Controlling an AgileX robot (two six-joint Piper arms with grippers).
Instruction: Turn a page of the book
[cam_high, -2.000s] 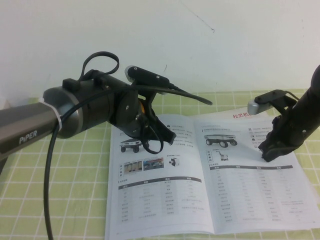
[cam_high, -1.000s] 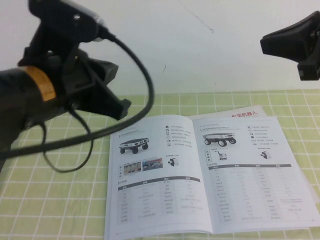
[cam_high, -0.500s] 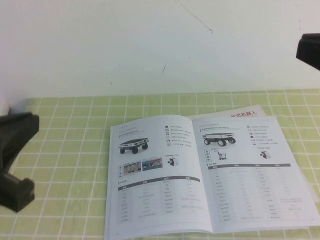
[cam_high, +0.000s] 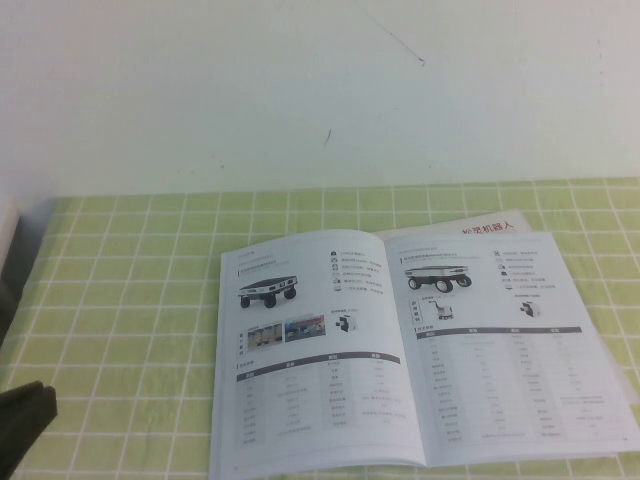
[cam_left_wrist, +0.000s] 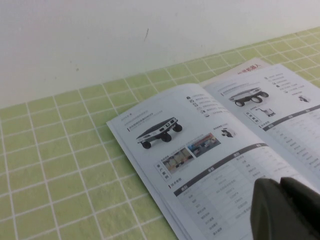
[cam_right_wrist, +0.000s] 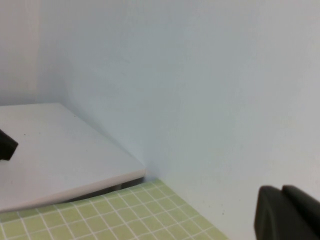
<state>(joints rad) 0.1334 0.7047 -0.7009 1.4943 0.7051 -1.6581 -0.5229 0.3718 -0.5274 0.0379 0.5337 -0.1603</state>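
The book (cam_high: 400, 345) lies open and flat on the green checked mat, showing two inner pages with wheeled-robot pictures and tables. The cover's photo side is hidden. A leaf edge with red Chinese characters (cam_high: 490, 226) peeks out behind the right page. The book also shows in the left wrist view (cam_left_wrist: 210, 135). My left gripper (cam_left_wrist: 280, 182) is shut and empty, in the air to the near left of the book. Only a dark part of the left arm (cam_high: 25, 428) shows at the high view's lower left corner. My right gripper (cam_right_wrist: 282, 189) is shut and empty, facing the white wall, away from the book.
The green checked mat (cam_high: 130, 300) covers the table up to the white wall (cam_high: 300, 90). In the right wrist view a white slab (cam_right_wrist: 55, 155) lies beside the mat (cam_right_wrist: 125, 215) along the wall.
Both arms have drawn back from over the book: the left arm rose and now shows at the lower left corner, the right arm left the high view at the upper right. The book stays open.
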